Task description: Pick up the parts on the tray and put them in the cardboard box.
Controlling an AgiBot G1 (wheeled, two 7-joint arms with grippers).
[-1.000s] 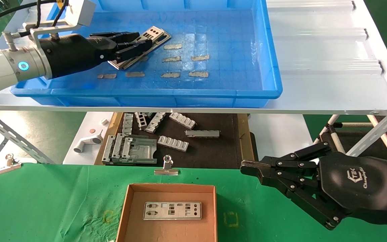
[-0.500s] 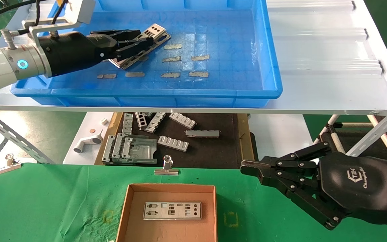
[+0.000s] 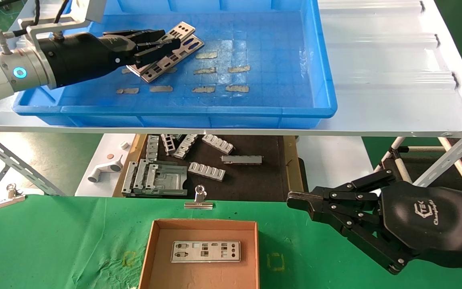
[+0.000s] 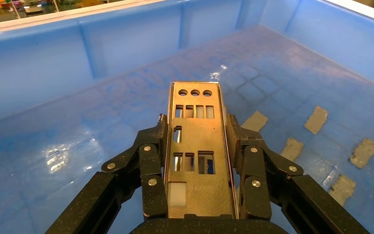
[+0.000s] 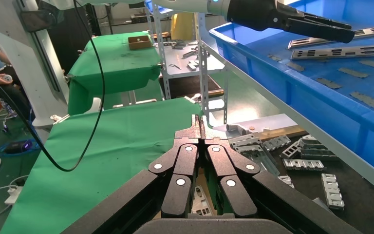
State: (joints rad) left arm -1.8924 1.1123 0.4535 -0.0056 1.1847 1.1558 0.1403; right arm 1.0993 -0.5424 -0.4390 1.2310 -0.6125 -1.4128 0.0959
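- Silver plate [image 4: 196, 146] sits clamped edge to edge between the jaws of the left gripper [image 3: 163, 42], raised off the gridded floor of the blue tray [image 3: 323, 80], as the wrist view shows; its round holes point away from the arm.
- Below it, a second plate [image 3: 167, 62] lies flat on the tray floor, free of the jaws and partly overlapped by the lifted one in the head view.
- Tan tape strips [image 3: 239, 68] are scattered over the tray floor beyond that plate, toward the tray's middle and its near rim; they are not parts to move.
- Outside the tray, past its near rim and on a lower level, grey ribbed brackets [image 3: 207, 170] lie on a dark mat; they are no part of the job.
- Nearer the robot than the tray, on the green-covered worktop [image 3: 54, 241], stands the cardboard box [image 3: 146, 257], with one plate [image 3: 206, 251] already lying flat inside it.
- Well away from the tray, to the right of the box, the right gripper [image 3: 291, 199] hangs parked over the green worktop with its jaws pressed together on nothing.
- Judged from this: one plate is delivered, one is gripped and lifted but has yet to cross from tray to box, and one waits in the tray. I count no others in the tray, so the job looks roughly a third done, with a carry, a release and one more full pick left.
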